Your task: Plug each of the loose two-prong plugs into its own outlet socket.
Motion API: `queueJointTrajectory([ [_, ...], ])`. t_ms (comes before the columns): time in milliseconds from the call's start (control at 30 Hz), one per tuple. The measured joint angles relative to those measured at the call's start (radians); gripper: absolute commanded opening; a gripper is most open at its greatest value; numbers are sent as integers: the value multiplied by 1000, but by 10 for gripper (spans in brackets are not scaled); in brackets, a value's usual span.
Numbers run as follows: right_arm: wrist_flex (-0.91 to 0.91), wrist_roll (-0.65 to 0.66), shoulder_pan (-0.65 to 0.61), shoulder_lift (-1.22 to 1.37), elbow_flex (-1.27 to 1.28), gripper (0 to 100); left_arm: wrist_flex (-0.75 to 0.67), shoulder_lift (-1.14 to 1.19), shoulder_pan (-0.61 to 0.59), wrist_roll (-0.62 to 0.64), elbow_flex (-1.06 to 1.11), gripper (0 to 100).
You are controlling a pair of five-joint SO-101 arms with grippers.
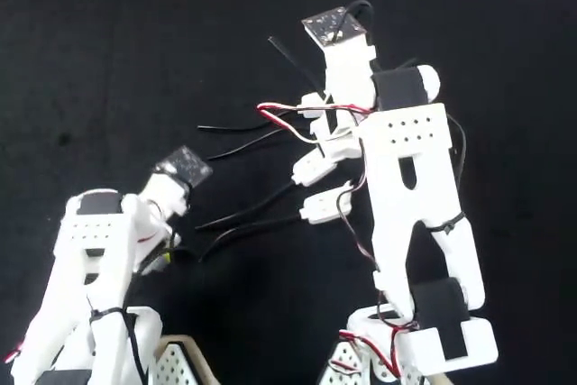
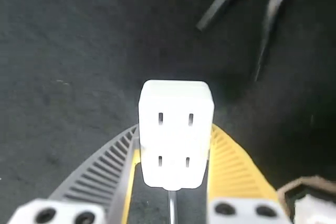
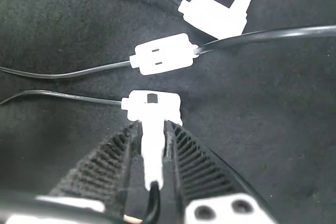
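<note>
My left gripper (image 2: 176,130) is shut on a white outlet block (image 2: 176,150) with two pairs of slots facing the camera; it hangs over bare black cloth. My right gripper (image 3: 153,127) is shut on a white plug (image 3: 152,153) whose black cable runs back between the fingers. That plug's front end meets a white socket (image 3: 151,104) on a thin black cord. Just beyond lies a second white socket (image 3: 163,59) with two open slots. Another white plug (image 3: 214,17) lies farther off. In the high view these white pieces (image 1: 325,204) cluster beside the right arm.
Thin black cords (image 1: 243,214) trail leftward across the black table cloth (image 1: 108,69) between the arms. Two cord ends (image 2: 268,14) lie ahead of the left gripper. The right arm's red and white wires (image 1: 288,114) loop above the plugs.
</note>
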Motion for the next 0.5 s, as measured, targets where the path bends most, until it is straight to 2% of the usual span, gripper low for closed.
queueJointTrajectory([
  [133,0,0,0,0,0,12,2,0,121,135,-20,33],
  [267,0,0,0,0,0,12,-8,2,232,195,-29,33],
  [400,0,0,0,0,0,12,-89,2,233,203,-31,34],
  [500,0,0,0,0,0,12,-66,2,249,152,-31,34],
])
